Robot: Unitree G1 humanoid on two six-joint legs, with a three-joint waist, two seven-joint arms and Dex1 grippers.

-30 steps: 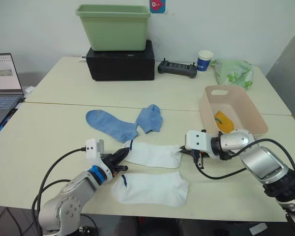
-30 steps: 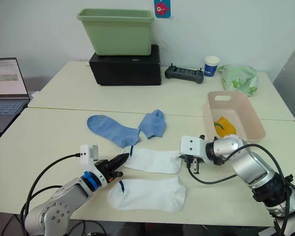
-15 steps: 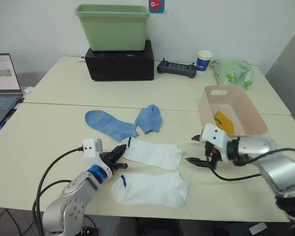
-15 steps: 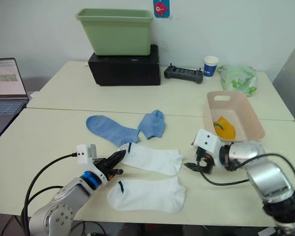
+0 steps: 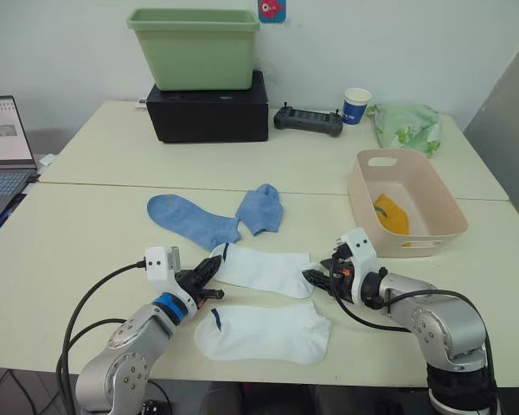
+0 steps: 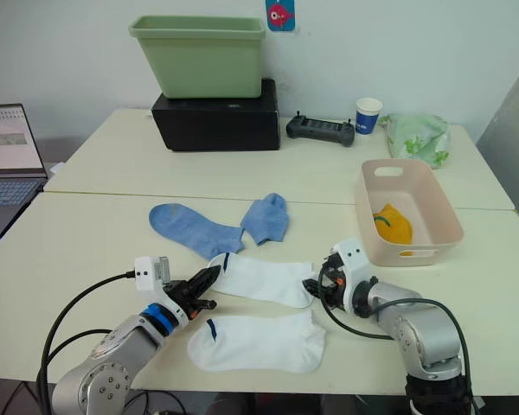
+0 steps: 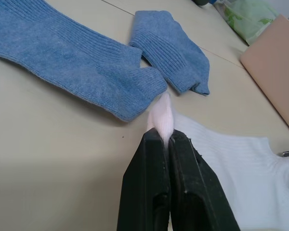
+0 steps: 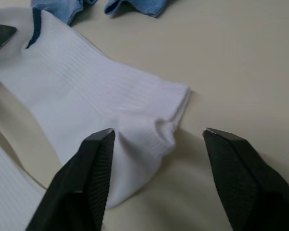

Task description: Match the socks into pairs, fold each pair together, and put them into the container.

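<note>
Two white socks lie near the front edge, the upper white sock (image 5: 264, 270) above the lower one (image 5: 264, 333). My left gripper (image 7: 160, 137) is shut on the upper sock's dark-lined toe (image 5: 218, 258). At that sock's cuff end (image 8: 149, 120), my right gripper (image 8: 156, 137) stands open, one finger (image 8: 98, 159) on the fabric and the other (image 8: 231, 159) on the table beside it. Two blue socks (image 5: 190, 219) (image 5: 261, 207) lie just behind. A mustard-yellow sock (image 5: 389, 214) rests inside the pink container (image 5: 415, 246) at the right.
At the back, a green tub (image 5: 195, 47) stands on a black box (image 5: 208, 112), with a controller (image 5: 307, 119), a paper cup (image 5: 356, 105) and a green bag (image 5: 406, 125) to its right. A laptop (image 5: 4, 147) sits at the far left.
Half a second ago my right gripper was out to the right of the upper white sock; it has moved left to the cuff, still open. The left gripper has kept its hold.
</note>
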